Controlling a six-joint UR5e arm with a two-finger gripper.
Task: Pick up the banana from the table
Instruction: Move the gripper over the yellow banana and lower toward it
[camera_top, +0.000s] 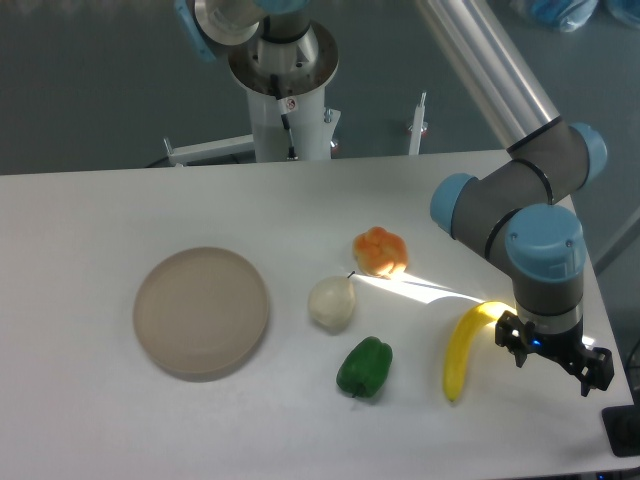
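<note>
The banana (461, 348) is slim, curved and bright yellow, and lies on the white table (200, 420) at the front right, its upper end curling to the right. My gripper (552, 374) hangs just to the right of that upper end, near the table's right edge. Its two black fingers (520, 355) stand apart with a gap between them and hold nothing. The gripper is beside the banana, not around it.
A green pepper (364, 367) lies left of the banana. A pale pear (332, 302) and an orange lumpy fruit (381, 252) sit further back. A round beige plate (201, 311) is at the left. The arm's base column (290, 110) stands behind the table.
</note>
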